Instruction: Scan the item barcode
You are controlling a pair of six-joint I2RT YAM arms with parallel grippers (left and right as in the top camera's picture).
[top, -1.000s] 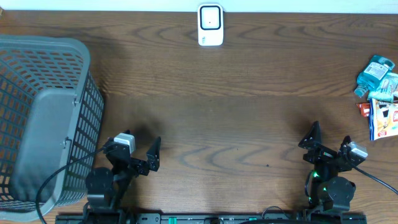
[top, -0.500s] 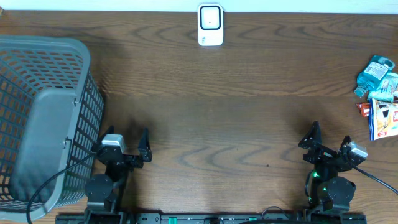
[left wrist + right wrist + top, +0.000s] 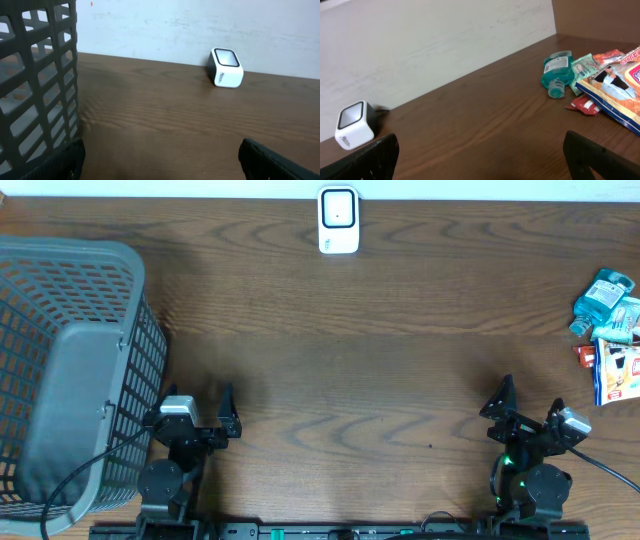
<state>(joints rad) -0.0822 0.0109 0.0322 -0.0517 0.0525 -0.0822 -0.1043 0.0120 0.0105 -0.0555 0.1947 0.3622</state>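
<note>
The white scanner box (image 3: 338, 220) stands at the table's far edge, and shows too in the left wrist view (image 3: 226, 67) and the right wrist view (image 3: 354, 125). The items lie in a pile at the right edge: a teal bottle (image 3: 605, 295) (image 3: 557, 70) and snack packets (image 3: 618, 370) (image 3: 620, 85). No barcode can be made out. My left gripper (image 3: 192, 418) (image 3: 161, 160) is open and empty near the front edge, beside the basket. My right gripper (image 3: 528, 405) (image 3: 480, 155) is open and empty at the front right, well short of the items.
A large grey mesh basket (image 3: 100, 250) fills the left side of the table, and its wall (image 3: 40, 85) stands close to my left gripper's left finger. Bare wood lies between the grippers and the scanner.
My left gripper has swung left, toward the basket, and now points straight toward the far edge. The right arm has not moved.
</note>
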